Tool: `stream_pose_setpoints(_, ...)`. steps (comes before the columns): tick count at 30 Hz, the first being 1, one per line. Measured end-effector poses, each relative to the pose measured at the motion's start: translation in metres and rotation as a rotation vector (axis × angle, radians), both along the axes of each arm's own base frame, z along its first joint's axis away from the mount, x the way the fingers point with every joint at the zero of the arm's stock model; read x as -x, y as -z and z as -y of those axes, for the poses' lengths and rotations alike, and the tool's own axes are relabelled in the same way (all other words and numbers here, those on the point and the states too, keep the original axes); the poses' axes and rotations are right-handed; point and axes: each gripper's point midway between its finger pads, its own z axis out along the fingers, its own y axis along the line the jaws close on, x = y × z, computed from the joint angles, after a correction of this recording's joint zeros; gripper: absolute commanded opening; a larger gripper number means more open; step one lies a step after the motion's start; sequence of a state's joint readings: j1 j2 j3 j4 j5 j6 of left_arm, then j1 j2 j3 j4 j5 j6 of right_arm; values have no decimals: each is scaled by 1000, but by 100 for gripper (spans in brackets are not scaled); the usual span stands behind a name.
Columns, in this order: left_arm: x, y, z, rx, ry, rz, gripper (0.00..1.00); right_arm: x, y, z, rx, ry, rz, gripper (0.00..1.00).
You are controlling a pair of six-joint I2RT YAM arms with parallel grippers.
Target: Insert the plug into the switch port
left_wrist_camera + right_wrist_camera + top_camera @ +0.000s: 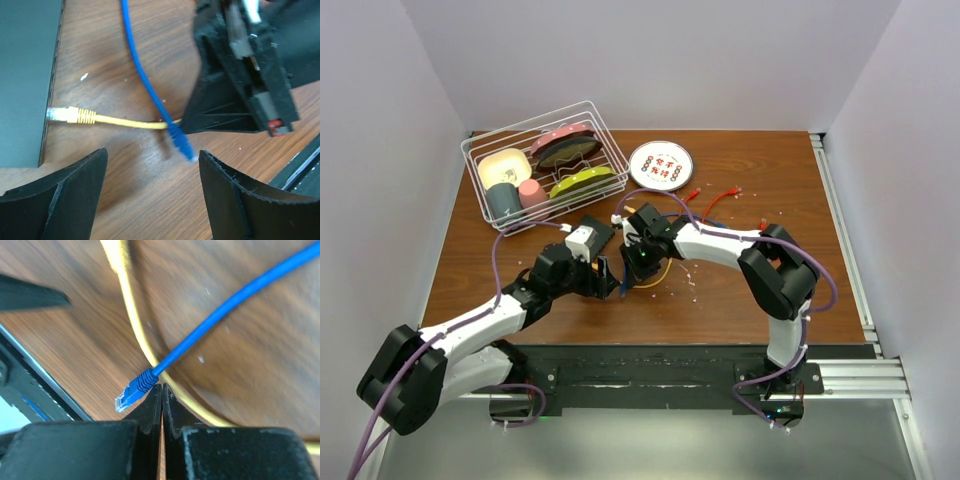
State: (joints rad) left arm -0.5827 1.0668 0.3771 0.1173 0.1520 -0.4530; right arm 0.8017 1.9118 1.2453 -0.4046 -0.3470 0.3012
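Left wrist view, nearest entry: left fingers [75,195], spread wide and empty, standing either side of a bare patch of the surface [145,205].

Next: blue plug [184,146], just beyond that gap. Its long axis is slanted, with the clear tip towards the near edge and the blue cable [137,60] trailing away behind it.

Next: right fingers [150,407], pressed together, their tip at the plug's boot. Whether they hold it, touch it or sit just beside it cannot be told.

Further: yellow plug [75,115], already seated in a port, its yellow cable [130,122] passing under the blue one.

Furthest: switch [22,75], a flat dark box to the left of the blue plug, its port edge facing that plug.

Judgement: the blue tip points roughly side-on to the ports, so the plug likely needs about a quarter turn before any push. The left fingers, open around it, look better placed to take it.

Top external view, far side: wire rack [480,150] of dishes and patterned plate [660,165], both well apart from the work.
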Motion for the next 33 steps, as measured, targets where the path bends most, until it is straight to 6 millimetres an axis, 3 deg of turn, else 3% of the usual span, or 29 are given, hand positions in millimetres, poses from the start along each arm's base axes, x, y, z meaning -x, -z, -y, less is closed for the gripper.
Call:
stream_pose_setpoints(7, -2, -3, 7, 27, 25, 14, 74, -4, 0, -16, -48, -20, -12, 0)
stream_pose_setpoints(20, 9, 36, 16, -76, 77, -71, 63, -9, 2, -27, -63, -30, -21, 0)
stream_pose_setpoints(28, 2, 47, 22, -109, 69, -72, 34, -10, 1, -27, -66, -30, -19, 0)
stream_pose_setpoints(29, -1, 48, 23, -113, 66, -69, 21, -10, 1, -27, -66, -30, -20, 0)
stream_pose_setpoints(31, -5, 49, 24, -122, 59, -70, 5, -11, 2, -26, -60, -29, -14, 0)
stream_pose_setpoints(33, -8, 50, 25, -128, 52, -73, 0, -14, 2, -24, -60, -19, -14, 0)
